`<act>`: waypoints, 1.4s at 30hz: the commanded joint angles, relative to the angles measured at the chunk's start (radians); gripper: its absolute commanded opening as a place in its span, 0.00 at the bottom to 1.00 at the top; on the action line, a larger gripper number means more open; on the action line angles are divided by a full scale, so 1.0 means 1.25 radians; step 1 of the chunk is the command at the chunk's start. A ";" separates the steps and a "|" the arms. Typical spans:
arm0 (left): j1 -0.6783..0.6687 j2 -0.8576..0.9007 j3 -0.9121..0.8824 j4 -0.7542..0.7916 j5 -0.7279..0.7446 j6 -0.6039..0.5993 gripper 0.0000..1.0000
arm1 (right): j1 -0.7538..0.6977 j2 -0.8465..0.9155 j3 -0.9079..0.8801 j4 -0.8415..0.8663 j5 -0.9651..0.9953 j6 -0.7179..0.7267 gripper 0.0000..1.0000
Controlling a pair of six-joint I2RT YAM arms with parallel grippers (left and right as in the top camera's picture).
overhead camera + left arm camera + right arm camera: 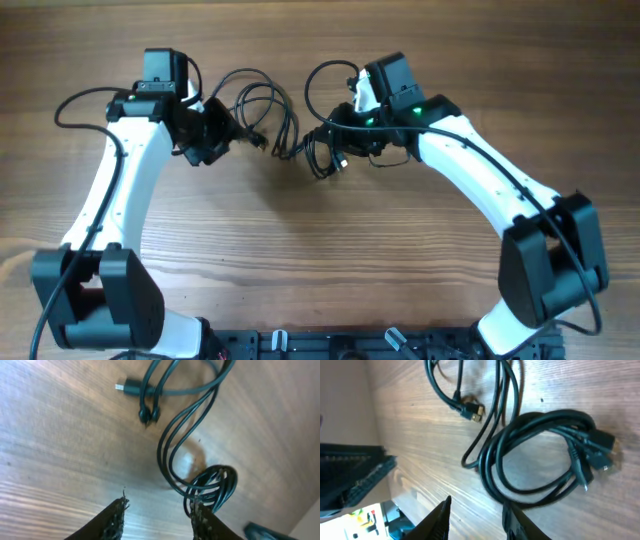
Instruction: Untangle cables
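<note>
The cables lie at the table's far middle in the overhead view. There is a run of loose loops and a tighter coiled bundle. My left gripper is at the left end of the loops, and my right gripper is over the bundle. In the left wrist view the left gripper is open and empty. The coiled bundle lies by its right finger, and a plug lies further off. In the right wrist view the right gripper is open, with its right finger at the edge of the coil.
A plug with a gold tip lies beyond the coil. Thick black arm wires loop behind each wrist, one of them at the far left. The arm bases stand at the table's front corners, and a dark rail runs along the front edge.
</note>
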 commanded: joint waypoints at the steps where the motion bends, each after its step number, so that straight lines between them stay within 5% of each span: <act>1: -0.027 0.041 0.000 -0.004 0.021 -0.012 0.45 | 0.006 0.003 0.001 -0.048 0.115 0.022 0.39; 8: -0.089 0.102 0.000 0.023 0.023 -0.015 0.52 | 0.006 0.008 -0.005 -0.056 0.262 0.122 0.41; 16: -0.141 0.146 -0.001 0.070 0.024 -0.174 0.57 | 0.006 0.039 -0.005 -0.018 0.264 0.205 0.47; 27: -0.147 0.149 -0.017 0.055 0.024 -0.205 0.55 | 0.006 0.124 -0.005 0.027 0.264 0.204 0.49; 42: -0.183 0.149 -0.090 0.182 0.050 -0.269 0.58 | 0.006 0.187 -0.005 0.063 0.263 0.212 0.49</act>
